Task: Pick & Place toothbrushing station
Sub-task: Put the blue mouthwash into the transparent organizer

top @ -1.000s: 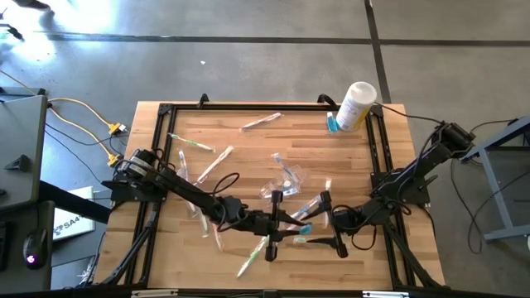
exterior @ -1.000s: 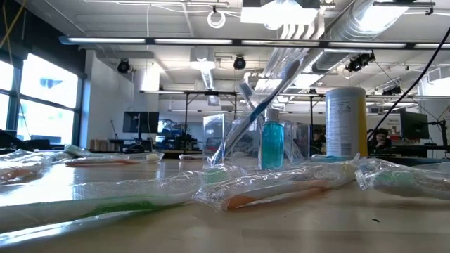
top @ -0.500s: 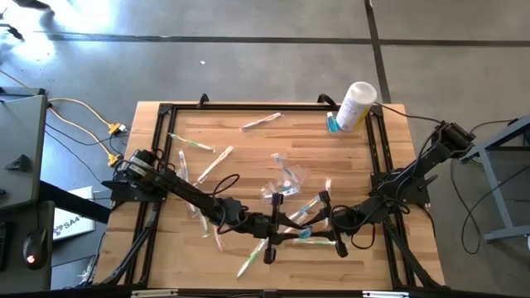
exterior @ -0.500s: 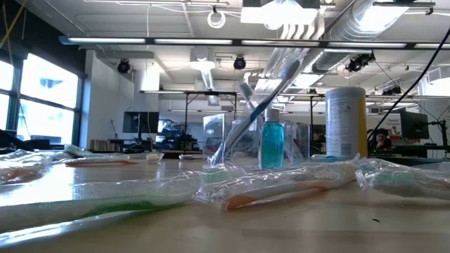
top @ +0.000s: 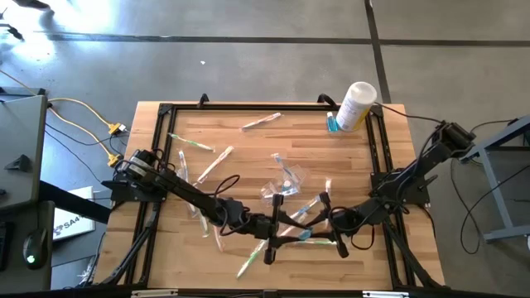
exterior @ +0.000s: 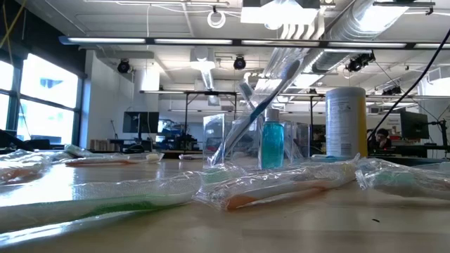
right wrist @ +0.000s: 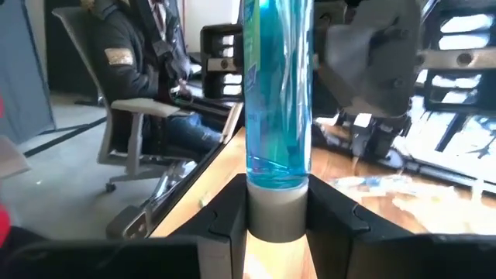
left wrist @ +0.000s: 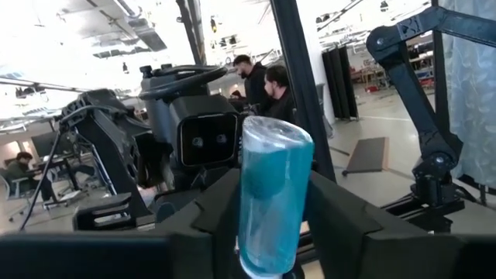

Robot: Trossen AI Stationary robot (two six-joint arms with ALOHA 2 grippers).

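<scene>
A small teal tube (top: pixel 305 235) with a white cap hangs upright, cap down, above the near middle of the table between my two grippers. My right gripper (right wrist: pixel 277 225), coming from the table's right (top: pixel 315 234), is shut on it. My left gripper (left wrist: pixel 275 240), reaching in from the left (top: pixel 288 232), is open, and its fingers stand close on either side of the tube's teal body (left wrist: pixel 273 194). Several wrapped toothbrushes (top: pixel 214 165) lie flat on the wood. A clear holder with toothbrushes in it stands just beyond the grippers. My right gripper pinches the tube's white cap (right wrist: pixel 276 203), at its lower end, between its two fingers. The fingers come in level from the table's right. The tube stands upright above them, clear of the table. My left gripper: I cannot tell whether its fingers (left wrist: pixel 221 221) touch the tube's sides.
A white canister (top: pixel 358 103) and a small blue bottle (top: pixel 332 122) stand at the far right corner. More wrapped toothbrushes lie at the far edge (top: pixel 261 122), left (top: pixel 192 144) and near edge (top: pixel 252 257). A black frame (top: pixel 157 149) rims the table. People sit beyond it (right wrist: pixel 147 70).
In the high view the teal tube between the two grippers sits a little nearer the table's near edge than a second ago. Both arms have stayed in place.
</scene>
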